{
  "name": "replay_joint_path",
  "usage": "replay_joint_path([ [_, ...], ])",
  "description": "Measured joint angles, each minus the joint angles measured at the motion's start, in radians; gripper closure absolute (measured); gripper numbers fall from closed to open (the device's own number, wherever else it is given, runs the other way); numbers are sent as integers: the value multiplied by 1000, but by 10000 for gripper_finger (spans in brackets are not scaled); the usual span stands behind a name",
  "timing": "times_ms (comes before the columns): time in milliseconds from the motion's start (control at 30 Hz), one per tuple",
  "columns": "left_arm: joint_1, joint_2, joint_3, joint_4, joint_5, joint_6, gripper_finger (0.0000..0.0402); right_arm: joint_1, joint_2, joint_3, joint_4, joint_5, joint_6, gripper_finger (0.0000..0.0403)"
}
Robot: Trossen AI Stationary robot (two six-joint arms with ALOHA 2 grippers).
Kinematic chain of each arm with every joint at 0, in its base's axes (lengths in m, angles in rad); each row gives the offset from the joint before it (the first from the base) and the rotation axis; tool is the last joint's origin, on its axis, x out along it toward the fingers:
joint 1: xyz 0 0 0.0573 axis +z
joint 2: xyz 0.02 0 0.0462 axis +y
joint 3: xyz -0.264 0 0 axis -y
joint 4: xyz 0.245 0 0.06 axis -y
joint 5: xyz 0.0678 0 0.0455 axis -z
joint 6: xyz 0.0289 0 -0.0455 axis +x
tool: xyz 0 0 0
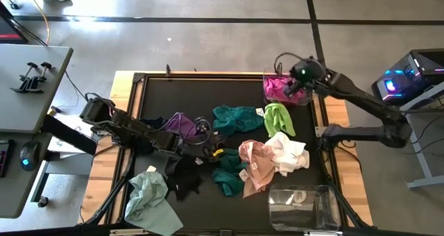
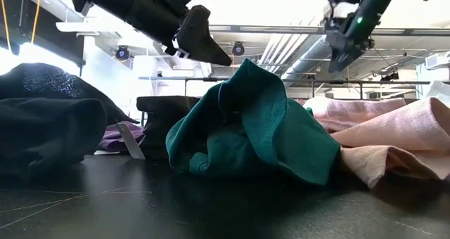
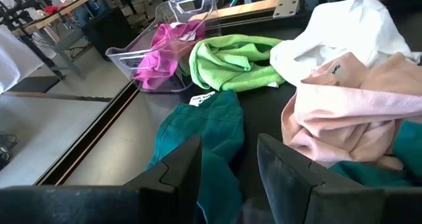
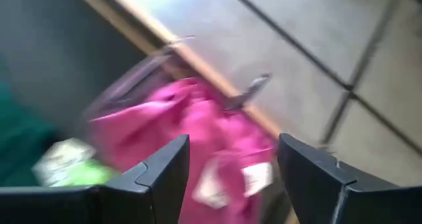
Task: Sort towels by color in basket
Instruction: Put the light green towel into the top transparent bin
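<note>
Black worktop (image 1: 229, 90), seen from above, with most towels loose on it: sorting barely begun, to judge from the layout.

Two clear baskets. Far basket (image 1: 272, 96) at about 1 o'clock from worktop centre, holding magenta towels (image 1: 277, 89) only; the one colour already binned. Near basket (image 1: 305, 207) at about 5 o'clock, apparently without any towel inside.

Right arm reaching in from 3 o'clock, right hand (image 1: 300, 90) poised above the far basket, fingers well apart, nothing between them; in the right wrist view, magenta cloth lying in the basket beyond the fingers. Probably a drop just completed.

Left arm entering from 9 o'clock, left hand (image 1: 182, 147) low near the centre, fingers apart and holding nothing, aimed at a teal towel (image 3: 204, 135).

Left to sort, all on the worktop:
- pink towel (image 1: 253, 163) and white towel (image 1: 288, 153), touching, at 4 o'clock;
- mint towel (image 1: 147, 194) at 7 o'clock, near the front edge;
- teal towel (image 1: 237, 118) at 12 o'clock, second teal towel (image 1: 229, 177) at 6 o'clock;
- black towel (image 1: 184, 180) at 7 o'clock, beside the mint one;
- lime towel (image 1: 279, 118) at 2 o'clock, just beside the far basket;
- purple towel (image 1: 179, 125) at 10 o'clock, partly under the left arm.
</note>
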Motion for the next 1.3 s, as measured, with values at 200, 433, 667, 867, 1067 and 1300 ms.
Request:
replay_joint_path([
  [200, -2, 0, 0, 33, 0, 0, 268, 179, 5, -1, -144, -129, 176, 183],
  [433, -2, 0, 0, 32, 28, 0, 268, 284, 71, -136, -164, -156, 347, 183],
  [667, 3, 0, 0, 34, 29, 10, 268, 313, 131, -317, 4, -98, 498, 183],
  [867, 3, 0, 0, 54, 29, 9, 268, 312, 210, -399, 215, -82, 489, 183],
  [1067, 3, 0, 0, 56, 30, -2, 268, 312, 302, -430, 329, -77, 448, 220],
  [1300, 3, 0, 0, 55, 47, -18, 268, 331, 317, -449, 355, -41, 403, 340],
])
